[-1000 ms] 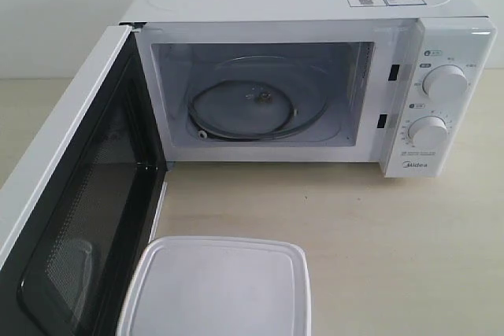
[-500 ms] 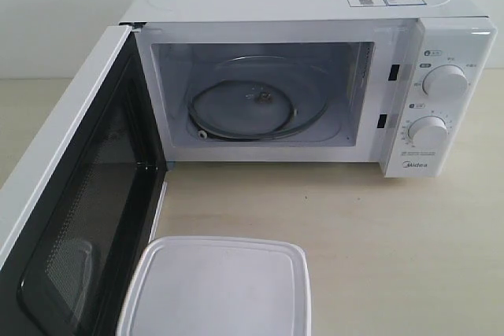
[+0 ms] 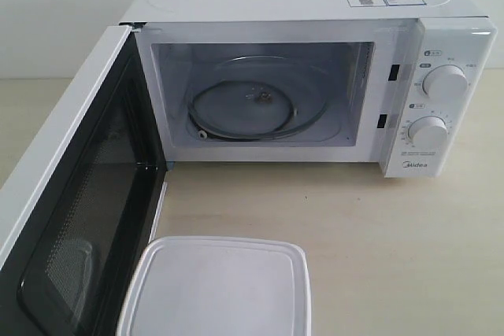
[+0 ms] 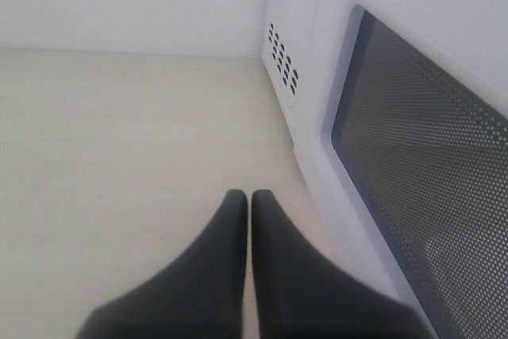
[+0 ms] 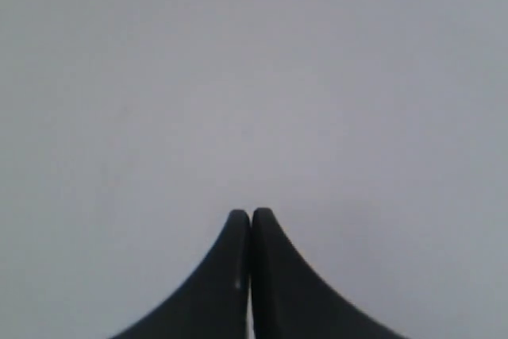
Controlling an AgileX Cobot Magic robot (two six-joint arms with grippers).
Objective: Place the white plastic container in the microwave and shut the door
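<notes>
The white plastic container (image 3: 220,289) sits lidded on the table at the near edge of the exterior view, in front of the microwave (image 3: 315,5). The door (image 3: 79,210) hangs wide open on the left, and the glass turntable (image 3: 256,108) lies bare inside. Neither arm shows in the exterior view. My left gripper (image 4: 250,196) is shut and empty above the table, beside the outer face of the door (image 4: 421,164) with its dark mesh window. My right gripper (image 5: 250,214) is shut and empty, with only a plain pale surface behind it.
Two round knobs (image 3: 445,83) sit on the microwave's right panel. A pale wooden table (image 3: 378,226) runs right of the container and in front of the microwave. A white wall stands behind.
</notes>
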